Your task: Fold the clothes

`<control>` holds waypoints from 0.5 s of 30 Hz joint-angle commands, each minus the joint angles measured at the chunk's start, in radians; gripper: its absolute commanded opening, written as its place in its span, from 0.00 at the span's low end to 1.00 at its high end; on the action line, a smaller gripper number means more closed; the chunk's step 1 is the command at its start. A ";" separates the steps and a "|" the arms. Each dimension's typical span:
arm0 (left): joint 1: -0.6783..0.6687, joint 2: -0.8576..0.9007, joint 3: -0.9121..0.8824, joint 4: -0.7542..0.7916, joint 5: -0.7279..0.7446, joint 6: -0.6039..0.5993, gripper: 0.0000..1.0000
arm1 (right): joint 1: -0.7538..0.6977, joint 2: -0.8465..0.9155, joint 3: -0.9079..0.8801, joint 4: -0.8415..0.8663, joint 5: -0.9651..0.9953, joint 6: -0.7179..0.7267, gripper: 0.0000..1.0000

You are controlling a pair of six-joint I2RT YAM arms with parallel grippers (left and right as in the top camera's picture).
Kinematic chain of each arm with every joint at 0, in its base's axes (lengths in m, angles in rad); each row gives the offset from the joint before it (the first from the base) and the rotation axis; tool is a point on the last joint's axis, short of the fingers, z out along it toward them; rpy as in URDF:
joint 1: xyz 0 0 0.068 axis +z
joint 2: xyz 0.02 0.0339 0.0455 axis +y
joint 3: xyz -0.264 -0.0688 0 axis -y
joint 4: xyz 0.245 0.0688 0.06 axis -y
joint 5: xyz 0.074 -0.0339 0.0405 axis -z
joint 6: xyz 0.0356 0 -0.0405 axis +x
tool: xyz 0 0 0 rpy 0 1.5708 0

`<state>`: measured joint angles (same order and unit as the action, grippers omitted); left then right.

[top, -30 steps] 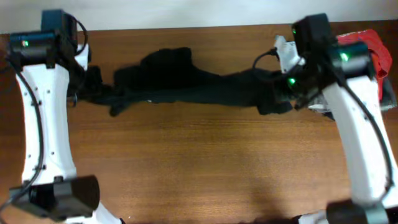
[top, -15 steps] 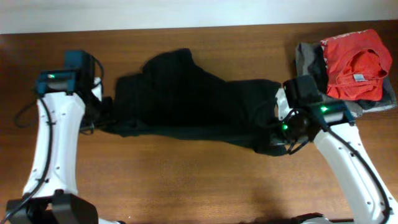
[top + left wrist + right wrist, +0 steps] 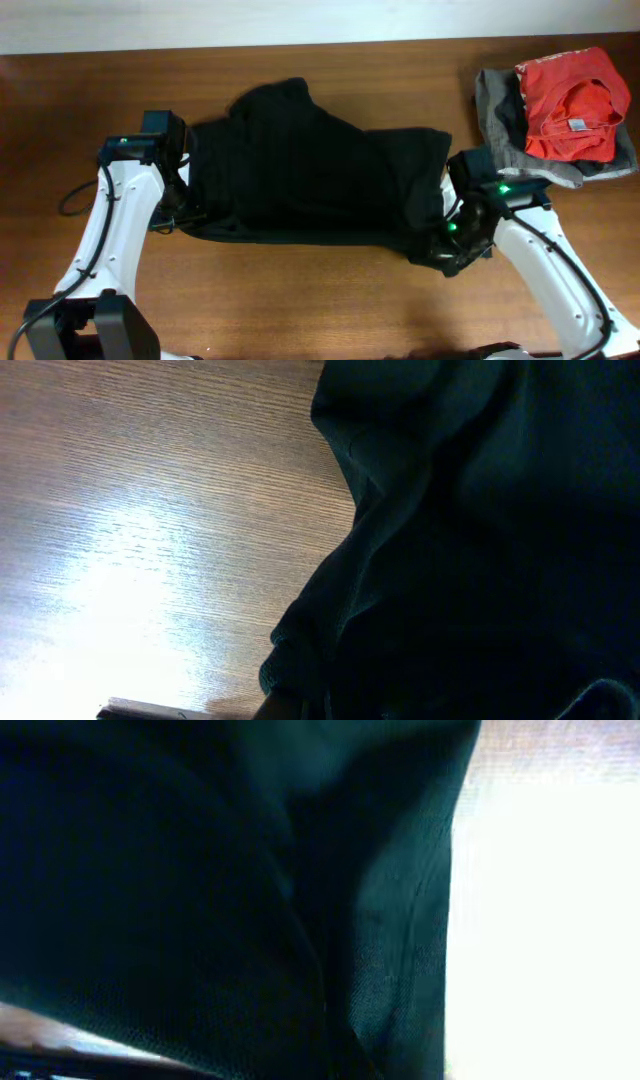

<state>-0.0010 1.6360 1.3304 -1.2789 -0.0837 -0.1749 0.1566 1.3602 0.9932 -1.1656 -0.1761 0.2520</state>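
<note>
The clothes point(image 3: 310, 170), one big black garment, lie spread on the table point(image 3: 300, 300) between the two claws. The near hem runs from the left gripper point(image 3: 178, 215) at one corner across to the right gripper point(image 3: 452, 250) at the other. Dark cloth fills both wrist views and buries the fingers, but both claws are clamped shut. Beyond the right claw, farther back and outward, a red shirt point(image 3: 570, 105) sits on a grey garment point(image 3: 500, 120).
</note>
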 commanded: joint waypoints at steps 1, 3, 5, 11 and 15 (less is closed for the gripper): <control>-0.001 -0.028 -0.007 0.004 -0.045 -0.050 0.01 | -0.012 -0.013 -0.041 0.000 -0.051 0.027 0.04; -0.001 -0.043 -0.007 0.004 -0.049 -0.050 0.01 | -0.012 -0.013 -0.053 -0.002 -0.077 0.027 0.04; -0.001 -0.060 -0.007 0.008 -0.055 -0.049 0.01 | -0.012 -0.013 -0.066 -0.002 -0.095 0.027 0.04; -0.001 -0.063 -0.007 0.074 -0.070 -0.049 0.01 | -0.012 -0.013 -0.122 0.085 -0.090 0.045 0.04; -0.001 -0.060 -0.007 0.180 -0.070 -0.049 0.01 | -0.013 -0.009 -0.129 0.208 -0.071 0.041 0.04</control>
<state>-0.0010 1.5929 1.3273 -1.1515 -0.1318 -0.2077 0.1566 1.3602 0.8696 -1.0191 -0.2558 0.2829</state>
